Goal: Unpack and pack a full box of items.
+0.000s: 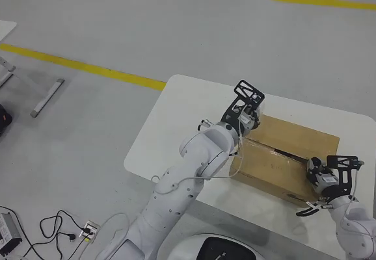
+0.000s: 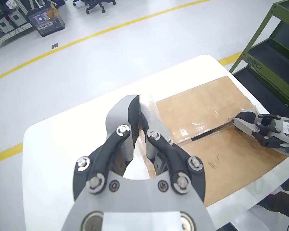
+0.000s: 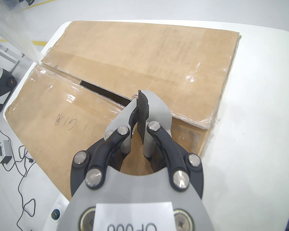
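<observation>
Judging by how the arms were set, we were stripping the seal off the box [image 1: 292, 153]. It lay closed on the white bench [image 1: 168, 130], its two top flaps meeting along a middle seam [image 3: 103, 92] that had parted into a dark slit.

Our left pincer [image 2: 139, 106] stood over one end of that seam, clamped on a strip of clear tape [image 2: 150, 102] that rose from the box edge up to its tips. We took that grip as the way to peel the tape off so the flaps could be lifted.

Our right pincer [image 3: 139, 99] was at the opposite end of the box, fingers pressed together with nothing between them and tips down at the seam. We could not tell whether they touched the cardboard. We judged it was placed there to pin the box against the pull.

The box thus lay beneath both pincers, spanning the stretch between them. With the flaps down, no unpacking had begun.
</observation>
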{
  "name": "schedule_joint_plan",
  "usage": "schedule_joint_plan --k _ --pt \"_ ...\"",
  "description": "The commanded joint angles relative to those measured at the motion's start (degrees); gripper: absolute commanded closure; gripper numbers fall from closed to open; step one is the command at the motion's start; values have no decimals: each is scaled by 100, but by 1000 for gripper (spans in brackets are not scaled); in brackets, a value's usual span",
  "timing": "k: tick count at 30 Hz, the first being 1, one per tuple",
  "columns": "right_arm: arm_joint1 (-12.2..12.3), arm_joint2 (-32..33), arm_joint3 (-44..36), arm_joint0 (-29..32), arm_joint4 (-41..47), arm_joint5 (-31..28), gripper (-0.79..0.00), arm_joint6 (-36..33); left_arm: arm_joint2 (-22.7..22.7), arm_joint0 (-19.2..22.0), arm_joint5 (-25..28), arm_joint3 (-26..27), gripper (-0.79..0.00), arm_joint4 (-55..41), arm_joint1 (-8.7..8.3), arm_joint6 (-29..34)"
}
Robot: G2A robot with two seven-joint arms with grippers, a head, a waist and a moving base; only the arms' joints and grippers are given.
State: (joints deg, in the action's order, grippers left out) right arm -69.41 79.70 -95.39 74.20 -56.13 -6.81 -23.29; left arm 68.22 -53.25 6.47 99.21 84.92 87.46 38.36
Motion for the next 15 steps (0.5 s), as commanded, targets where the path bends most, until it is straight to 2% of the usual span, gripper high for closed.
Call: schedule_joint_plan --k 1,15 --pt "1 -2 8 -6 -4 3 0 -12 48 14 31 28 0 14 -11 17" --pt "1 -34 -49 -19 -2 34 0 -68 146 -67 115 184 0 -52 -58 99"
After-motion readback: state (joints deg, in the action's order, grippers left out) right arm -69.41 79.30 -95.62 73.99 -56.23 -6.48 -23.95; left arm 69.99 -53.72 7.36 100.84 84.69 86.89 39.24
